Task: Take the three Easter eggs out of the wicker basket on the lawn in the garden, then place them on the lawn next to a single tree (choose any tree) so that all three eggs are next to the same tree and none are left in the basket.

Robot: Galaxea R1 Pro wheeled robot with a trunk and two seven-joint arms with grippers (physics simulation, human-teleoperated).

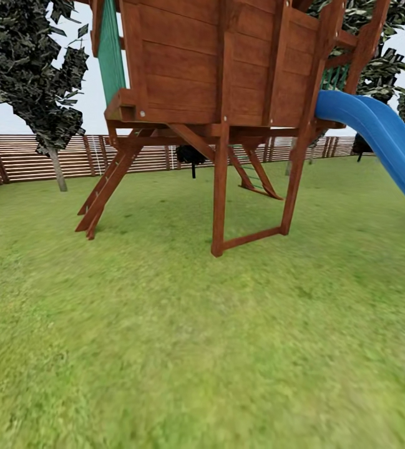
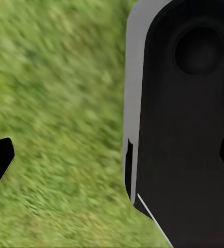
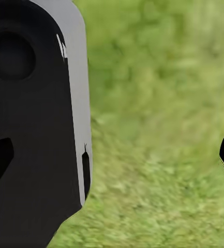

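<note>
Wooden playset (image 1: 227, 93) on mottled lawn (image 1: 183, 349)

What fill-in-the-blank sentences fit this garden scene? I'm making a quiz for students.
1. The slide on the wooden play tower is coloured ____.
2. The tower stands on the ____.
3. Behind the tower runs a brown slatted ____.
4. The left gripper and right gripper both hold ____.

Missing words: blue; lawn; fence; nothing.
</note>
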